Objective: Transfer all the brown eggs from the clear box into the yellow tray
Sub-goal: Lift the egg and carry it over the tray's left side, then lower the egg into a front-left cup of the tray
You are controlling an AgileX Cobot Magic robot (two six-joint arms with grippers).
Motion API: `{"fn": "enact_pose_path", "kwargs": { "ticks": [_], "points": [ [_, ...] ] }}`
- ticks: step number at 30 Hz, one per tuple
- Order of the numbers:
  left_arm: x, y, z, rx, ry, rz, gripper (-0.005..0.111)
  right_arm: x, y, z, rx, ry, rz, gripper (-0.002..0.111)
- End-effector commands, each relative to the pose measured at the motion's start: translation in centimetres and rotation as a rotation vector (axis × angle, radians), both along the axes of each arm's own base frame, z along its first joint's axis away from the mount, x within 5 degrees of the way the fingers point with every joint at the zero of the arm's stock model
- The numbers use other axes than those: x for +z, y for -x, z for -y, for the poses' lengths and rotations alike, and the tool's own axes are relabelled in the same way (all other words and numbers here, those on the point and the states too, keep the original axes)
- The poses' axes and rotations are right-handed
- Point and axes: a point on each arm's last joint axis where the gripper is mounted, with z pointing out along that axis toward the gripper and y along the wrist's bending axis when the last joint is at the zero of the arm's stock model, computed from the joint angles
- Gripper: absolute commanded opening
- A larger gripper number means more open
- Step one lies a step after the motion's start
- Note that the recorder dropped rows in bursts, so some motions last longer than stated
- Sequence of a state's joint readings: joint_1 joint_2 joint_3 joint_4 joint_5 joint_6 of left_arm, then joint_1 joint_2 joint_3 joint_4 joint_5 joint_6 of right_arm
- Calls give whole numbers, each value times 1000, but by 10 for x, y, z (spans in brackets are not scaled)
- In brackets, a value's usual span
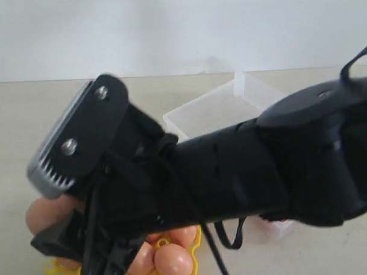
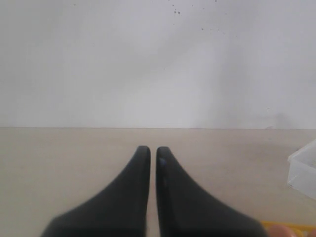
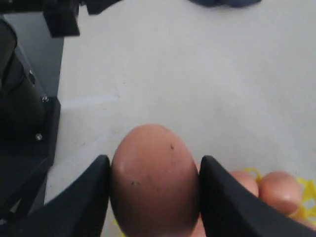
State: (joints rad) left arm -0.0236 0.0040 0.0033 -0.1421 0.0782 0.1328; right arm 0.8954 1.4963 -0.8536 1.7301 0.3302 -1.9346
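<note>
Fingers of the right gripper (image 3: 153,165) stand well apart in the right wrist view, clamped on either side of one smooth, orange-brown, faintly speckled egg (image 3: 154,182), which fills the gap between them. Past that egg, the same view catches several more brown eggs (image 3: 276,190) seated in the bright yellow plastic egg tray (image 3: 305,192), of which only an edge shows.

The exterior view tells less about the grip (the black right arm (image 1: 245,171) lies across most of it). Yet it alone shows the held egg close to the left end of the tray, over the pale beige tabletop (image 1: 20,119). It also shows the transparent plastic box (image 1: 215,109) behind the arm, apart from the tray. What lies in the box is mostly hidden.

The left wrist view adds the left gripper (image 2: 149,151), its two dark fingers drawn almost together with nothing between them. It hangs above the table, with a corner of the box off to one side.
</note>
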Motion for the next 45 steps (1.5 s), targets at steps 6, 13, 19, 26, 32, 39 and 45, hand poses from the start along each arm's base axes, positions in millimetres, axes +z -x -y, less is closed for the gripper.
{"fn": "enact_pose_path", "kwargs": {
  "ticks": [6,13,19,26,32,39,45],
  "points": [
    [2,0,0,2,10,13,4,-35,-36,23,-618,238,2,0],
    [2,0,0,1,10,9,4,-4,-56,95,-1372,487,464,0],
    [2,0,0,1,10,9,4,66,-67,85,-1114,215,1083,0],
    [2,0,0,1,10,9,4,122,-53,69,-916,-525,1053,0],
    [2,0,0,1,10,9,4,126,-50,41,-617,-699,571,0],
    [2,0,0,2,10,13,4,86,-36,17,-329,-423,261,0],
    [2,0,0,2,10,13,4,23,-27,14,-306,-541,41,0]
  ]
}}
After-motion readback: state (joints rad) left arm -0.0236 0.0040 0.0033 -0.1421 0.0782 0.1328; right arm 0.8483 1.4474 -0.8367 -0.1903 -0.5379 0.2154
